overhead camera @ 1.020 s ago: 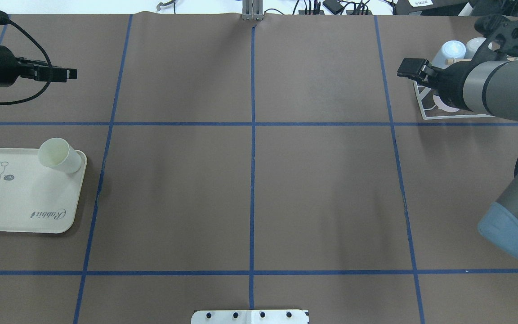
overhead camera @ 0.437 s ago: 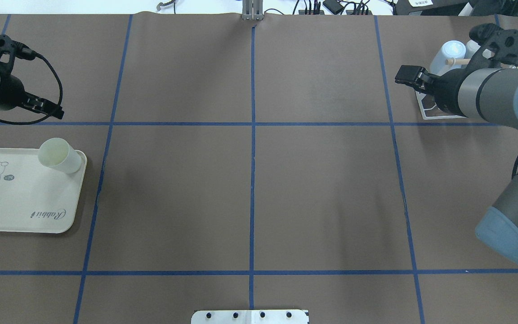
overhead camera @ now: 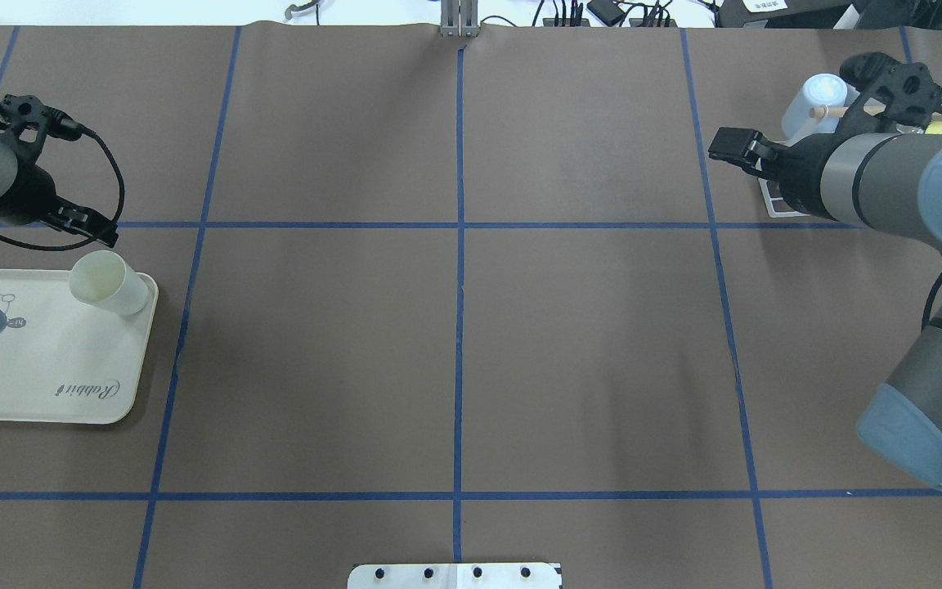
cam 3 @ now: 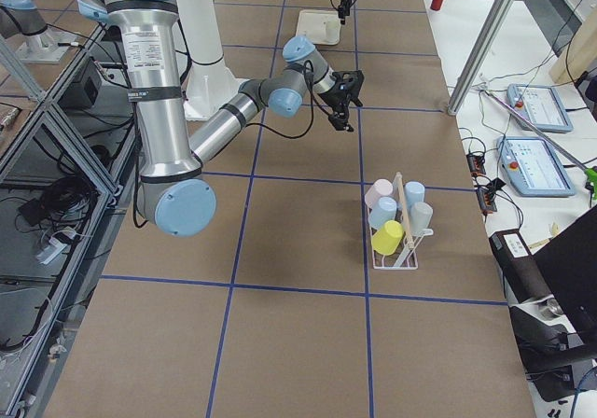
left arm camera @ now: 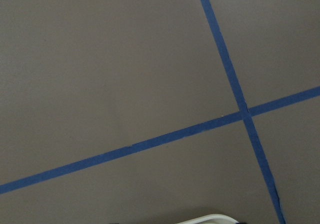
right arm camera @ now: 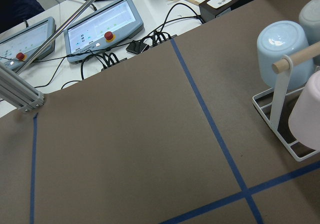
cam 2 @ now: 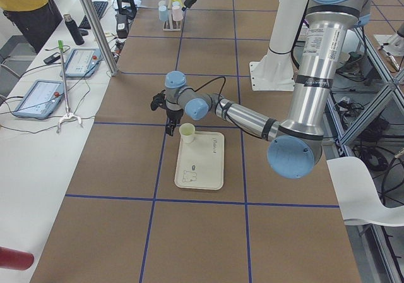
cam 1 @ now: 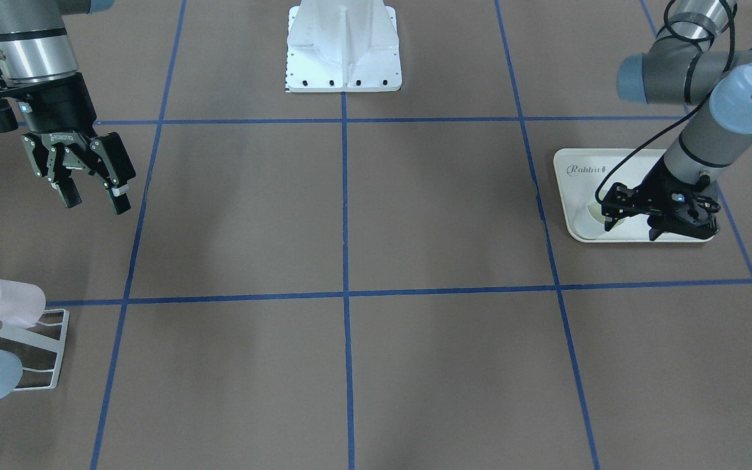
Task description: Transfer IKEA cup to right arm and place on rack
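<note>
The IKEA cup (overhead camera: 109, 283) is pale cream and stands mouth up on the far right corner of a cream tray (overhead camera: 46, 368); it also shows in the front view (cam 1: 595, 214) and the left side view (cam 2: 187, 132). My left gripper (overhead camera: 101, 232) hangs just beyond the cup, fingers down, apart and holding nothing (cam 1: 630, 230). My right gripper (cam 1: 92, 196) is open and empty above the table, short of the rack (cam 1: 36, 365). This white wire rack (cam 3: 396, 241) has a wooden rod (right arm camera: 287, 64) and holds pink, blue, yellow and grey cups.
The brown table carries blue tape lines (overhead camera: 459, 225). A white base plate (cam 1: 343, 52) sits at the robot's side. Tablets and cables (right arm camera: 100, 29) lie beyond the table's far edge. My right forearm (overhead camera: 872, 176) covers part of the rack from overhead.
My left gripper has swung from the far left corner down toward the tray, ending beside the cup. My right gripper has barely moved, still near the rack.
</note>
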`<state>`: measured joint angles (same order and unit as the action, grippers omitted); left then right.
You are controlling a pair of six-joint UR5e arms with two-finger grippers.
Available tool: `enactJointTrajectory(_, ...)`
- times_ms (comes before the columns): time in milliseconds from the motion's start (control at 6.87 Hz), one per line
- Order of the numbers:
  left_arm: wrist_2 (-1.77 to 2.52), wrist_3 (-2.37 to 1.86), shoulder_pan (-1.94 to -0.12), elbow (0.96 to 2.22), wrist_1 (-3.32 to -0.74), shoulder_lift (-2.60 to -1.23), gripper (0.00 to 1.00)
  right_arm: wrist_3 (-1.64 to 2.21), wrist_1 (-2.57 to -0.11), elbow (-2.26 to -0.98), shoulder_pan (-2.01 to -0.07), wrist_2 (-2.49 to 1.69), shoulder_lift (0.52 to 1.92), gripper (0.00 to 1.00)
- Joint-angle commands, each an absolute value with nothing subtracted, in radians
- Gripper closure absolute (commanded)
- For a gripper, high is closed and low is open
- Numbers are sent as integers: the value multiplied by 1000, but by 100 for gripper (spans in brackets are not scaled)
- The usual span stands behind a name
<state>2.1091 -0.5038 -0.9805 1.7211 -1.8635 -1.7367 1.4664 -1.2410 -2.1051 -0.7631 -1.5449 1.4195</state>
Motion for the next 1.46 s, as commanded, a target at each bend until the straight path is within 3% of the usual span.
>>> enactJointTrajectory(0,2123,-500,-977,1729,-1849,-1703,21,1466,-1241,-2097,-718,-1473,1416,0)
enactJointTrajectory(291,2135,-506,-977,1730,-1850,-1695,21,1468,-1241,-2088,-704,-1459,1416,0)
enactJointTrajectory(728,2203,-505,-963,1726,-1864,-1671,38,1468,-1241,-2088,-677,-1416,1416,0)
enactJointTrajectory(1165,2203,-508,-939,1710,-1864,-1669,71,1468,-1241,-2085,-672,-1416,1417,0)
enactJointTrajectory(1311,2203,-506,-934,1695,-1867,-1670,100,1470,-1241,-2080,-670,-1411,1417,0)
